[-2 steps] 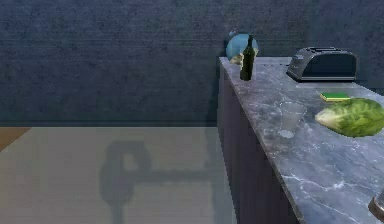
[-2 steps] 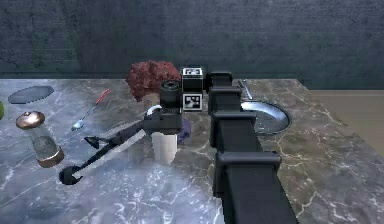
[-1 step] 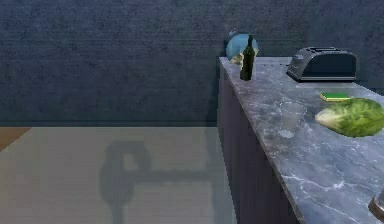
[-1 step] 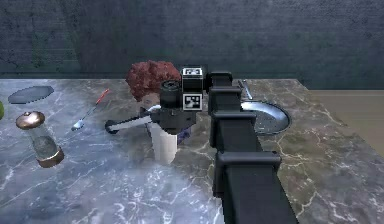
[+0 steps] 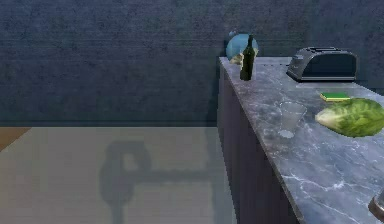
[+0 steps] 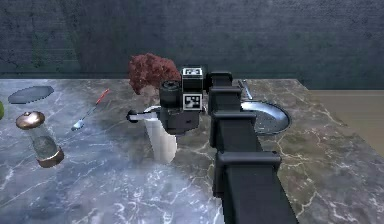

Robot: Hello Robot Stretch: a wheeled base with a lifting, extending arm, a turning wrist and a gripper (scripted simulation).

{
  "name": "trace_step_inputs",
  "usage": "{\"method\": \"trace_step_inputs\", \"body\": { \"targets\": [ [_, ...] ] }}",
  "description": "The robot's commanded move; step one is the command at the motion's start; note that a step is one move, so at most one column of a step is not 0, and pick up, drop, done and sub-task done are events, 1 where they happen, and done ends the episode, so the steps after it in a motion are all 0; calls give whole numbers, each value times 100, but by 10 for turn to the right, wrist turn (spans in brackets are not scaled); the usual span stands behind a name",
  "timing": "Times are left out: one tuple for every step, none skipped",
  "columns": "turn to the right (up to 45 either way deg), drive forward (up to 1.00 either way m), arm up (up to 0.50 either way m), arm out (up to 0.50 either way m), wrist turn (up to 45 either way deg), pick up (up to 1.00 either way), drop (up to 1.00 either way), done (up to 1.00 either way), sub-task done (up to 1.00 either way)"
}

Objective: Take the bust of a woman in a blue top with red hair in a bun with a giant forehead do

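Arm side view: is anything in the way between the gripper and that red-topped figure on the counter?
Nothing visible is. The gripper sits right at the red-topped figure, across its pale body; whether they touch cannot be told. The shaker and spoon lie apart, toward the view's left.

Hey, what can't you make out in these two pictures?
Arm side view: the gripper covers the middle of the red-topped bust; whether it holds it cannot be told.
Arm side view: the arm hides part of the grey bowl.
Forward view: the bottle hides part of a blue round thing.
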Motion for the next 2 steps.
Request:
{"method": "trace_step_inputs", "body": {
  "targets": [
    [0,0,0,0,0,100,0,0,0],
    [0,0,0,0,0,0,0,100,0]
  ]
}}
